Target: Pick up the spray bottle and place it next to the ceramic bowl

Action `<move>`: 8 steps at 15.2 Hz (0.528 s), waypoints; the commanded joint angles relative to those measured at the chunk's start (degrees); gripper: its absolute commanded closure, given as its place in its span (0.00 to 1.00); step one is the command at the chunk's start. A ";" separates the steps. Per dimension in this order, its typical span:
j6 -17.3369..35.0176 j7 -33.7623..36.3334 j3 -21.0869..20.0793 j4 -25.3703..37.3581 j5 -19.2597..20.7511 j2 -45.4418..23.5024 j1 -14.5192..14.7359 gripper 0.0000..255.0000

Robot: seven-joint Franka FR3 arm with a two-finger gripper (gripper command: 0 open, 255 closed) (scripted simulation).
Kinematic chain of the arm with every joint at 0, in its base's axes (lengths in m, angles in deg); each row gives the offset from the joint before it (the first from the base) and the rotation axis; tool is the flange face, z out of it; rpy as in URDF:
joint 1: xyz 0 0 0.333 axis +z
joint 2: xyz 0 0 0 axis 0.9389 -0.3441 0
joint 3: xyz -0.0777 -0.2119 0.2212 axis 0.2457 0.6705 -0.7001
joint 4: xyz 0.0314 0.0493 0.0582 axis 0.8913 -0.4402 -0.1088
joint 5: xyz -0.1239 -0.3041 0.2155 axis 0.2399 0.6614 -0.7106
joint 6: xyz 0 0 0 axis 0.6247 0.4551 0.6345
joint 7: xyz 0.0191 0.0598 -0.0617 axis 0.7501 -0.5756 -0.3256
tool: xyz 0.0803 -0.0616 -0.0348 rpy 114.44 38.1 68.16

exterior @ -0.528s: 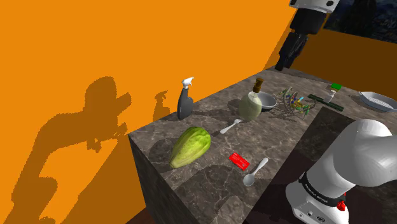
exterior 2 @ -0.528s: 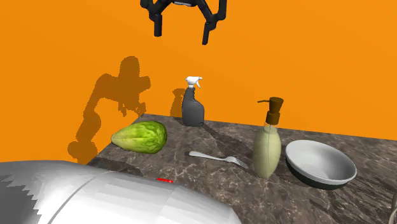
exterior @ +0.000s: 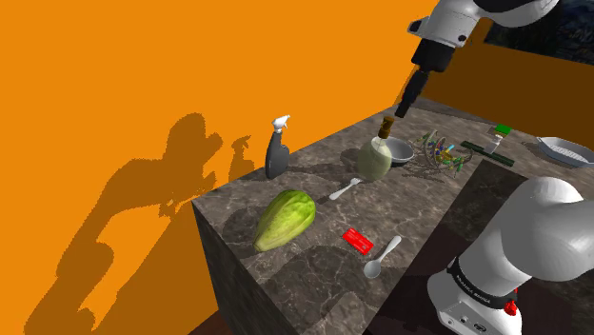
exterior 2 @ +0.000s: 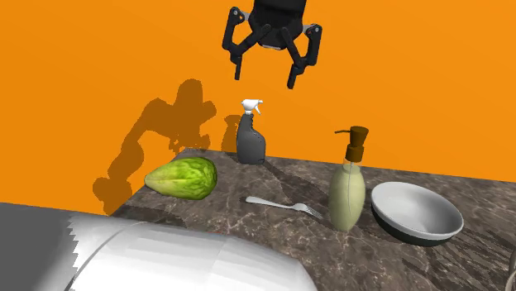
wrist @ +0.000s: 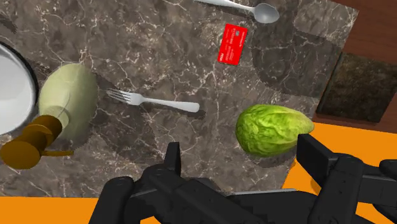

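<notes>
The spray bottle [exterior: 276, 152] is dark grey with a white trigger head. It stands upright at the counter's back edge against the orange wall [exterior 2: 250, 136]. The pale bowl [exterior 2: 416, 213] sits at the second exterior view's right, beyond a soap dispenser; it also shows in the shoulder view [exterior: 400, 150] and the wrist view [wrist: 11, 89]. My black gripper [exterior 2: 265, 74] hangs open and empty in the air above the bottle, a little to the second exterior view's right. It also appears in the shoulder view [exterior: 404, 105] and, looking down on the counter, in the wrist view [wrist: 239, 147].
On the dark marble counter [exterior: 314, 276] lie a green leafy vegetable [exterior 2: 182, 178], a fork [exterior 2: 284, 205], a red card [exterior: 358, 240] and a spoon [exterior: 383, 257]. A soap dispenser [exterior 2: 347, 192] stands between bottle and bowl. Wire clutter [exterior: 440, 152] and a tray [exterior: 564, 147] sit farther back.
The open gripper has come down and shifted to the second exterior view's right, now nearer above the spray bottle. Nothing on the counter has moved.
</notes>
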 commanded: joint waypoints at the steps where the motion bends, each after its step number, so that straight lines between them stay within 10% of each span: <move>1: 4.03 -6.24 2.77 -1.15 0.09 -2.31 1.38 0.00; 8: 15.66 -28.14 12.40 0.61 -3.66 -15.49 8.07 0.00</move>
